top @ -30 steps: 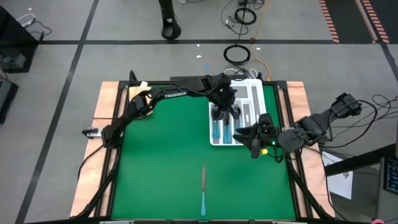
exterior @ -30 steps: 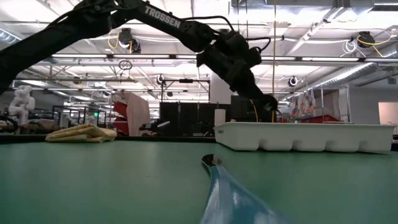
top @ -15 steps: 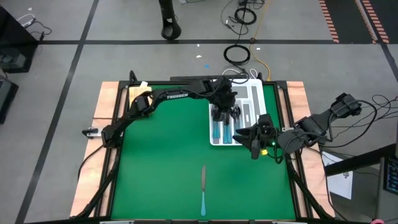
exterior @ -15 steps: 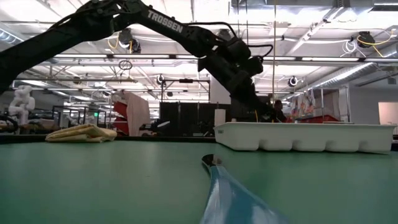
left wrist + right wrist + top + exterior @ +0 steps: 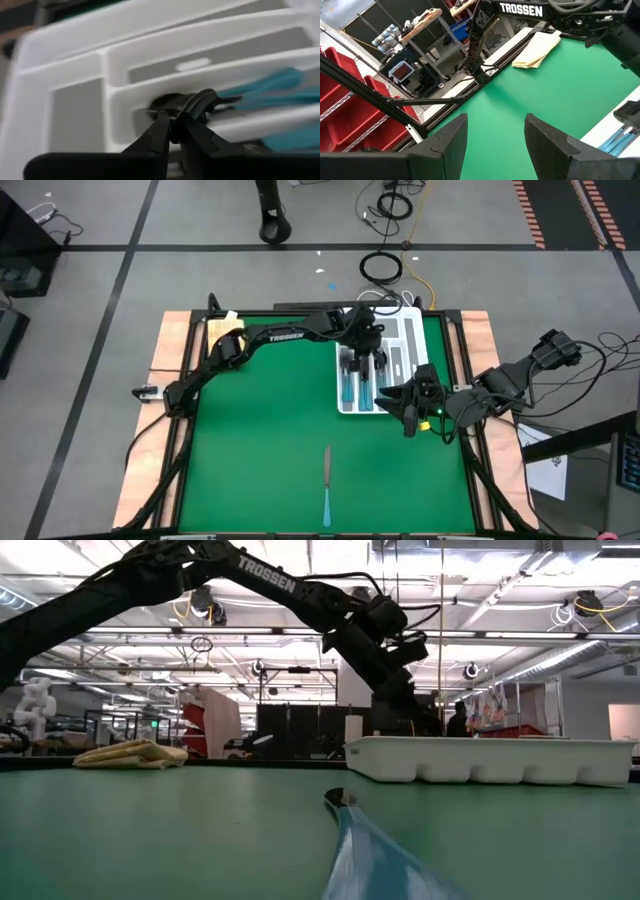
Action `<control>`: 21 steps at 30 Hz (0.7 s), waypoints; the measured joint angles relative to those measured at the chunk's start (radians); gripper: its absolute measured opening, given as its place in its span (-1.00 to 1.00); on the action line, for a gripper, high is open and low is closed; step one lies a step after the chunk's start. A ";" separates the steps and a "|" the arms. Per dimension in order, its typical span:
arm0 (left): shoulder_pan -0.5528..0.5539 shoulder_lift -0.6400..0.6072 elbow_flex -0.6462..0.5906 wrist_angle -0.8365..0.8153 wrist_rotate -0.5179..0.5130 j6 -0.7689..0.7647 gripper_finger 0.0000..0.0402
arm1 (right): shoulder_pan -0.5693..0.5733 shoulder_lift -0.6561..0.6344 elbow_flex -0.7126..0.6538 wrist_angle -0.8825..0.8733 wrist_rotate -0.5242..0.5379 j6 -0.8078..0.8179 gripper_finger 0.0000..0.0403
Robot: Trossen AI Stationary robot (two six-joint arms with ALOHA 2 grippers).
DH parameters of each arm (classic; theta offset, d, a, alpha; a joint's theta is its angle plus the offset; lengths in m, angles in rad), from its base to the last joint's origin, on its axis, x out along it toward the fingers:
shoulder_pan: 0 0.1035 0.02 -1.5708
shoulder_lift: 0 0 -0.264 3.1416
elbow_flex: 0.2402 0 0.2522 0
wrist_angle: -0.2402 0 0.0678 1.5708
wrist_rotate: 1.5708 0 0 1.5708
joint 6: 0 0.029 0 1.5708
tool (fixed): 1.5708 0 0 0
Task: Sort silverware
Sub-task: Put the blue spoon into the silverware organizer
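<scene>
Now one knife [image 5: 326, 486] lies alone near the table's [image 5: 250, 450] front edge, while the left gripper [image 5: 364, 361], fingers barely parted and holding nothing, hangs over the tray [image 5: 405, 320] where several blue-handled pieces [image 5: 357, 388] lie, and the right gripper [image 5: 398, 405] waits half open and empty by the tray's front corner

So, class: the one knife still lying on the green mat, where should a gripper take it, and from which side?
Grip the knife from straight above, jaws across its narrow width, near where the light-blue handle meets the blade. It lies flat and alone on the mat.
</scene>
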 joint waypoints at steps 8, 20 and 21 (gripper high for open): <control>-0.032 0.000 0.000 0.034 -0.110 0.000 -0.77 | 0.000 0.000 0.000 0.000 -0.002 -0.020 -0.09; -0.047 0.000 -0.001 0.054 -0.169 -0.025 -0.77 | 0.000 0.000 0.000 0.006 -0.049 -0.020 -0.09; -0.049 0.000 -0.001 0.053 -0.173 -0.025 -0.77 | 0.000 0.000 0.000 0.006 -0.051 -0.021 -0.09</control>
